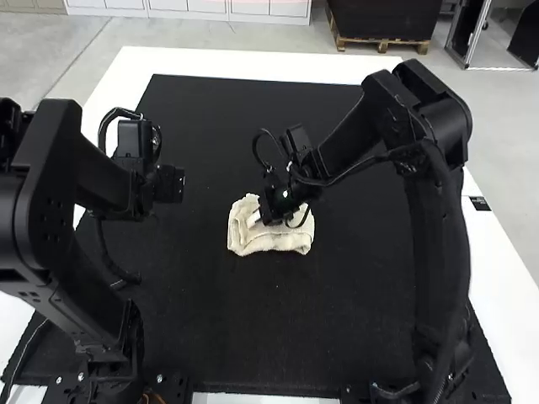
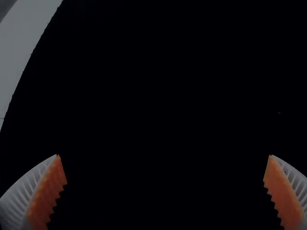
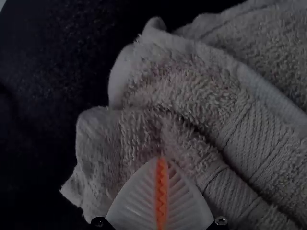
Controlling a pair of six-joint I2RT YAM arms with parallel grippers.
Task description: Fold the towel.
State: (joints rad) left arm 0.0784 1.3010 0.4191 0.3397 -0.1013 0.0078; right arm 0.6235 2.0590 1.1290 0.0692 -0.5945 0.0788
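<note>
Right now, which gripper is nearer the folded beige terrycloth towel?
Right. The right gripper is at the towel, white ribbed fingers over its left part; the left gripper is off to the towel's left, over the black mat.

Looped, nubbly cloth towel [image 3: 192, 72] on a matt black, seemingly rough-textured table covering [image 1: 236, 328].

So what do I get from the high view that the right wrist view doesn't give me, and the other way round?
High view: the left arm, the white table and most of the folded towel's outline.

Right wrist view: the towel's looped pile, its woven bands, and orange pads together.

Both: the towel, the black mat and the right claw over the towel.
</note>
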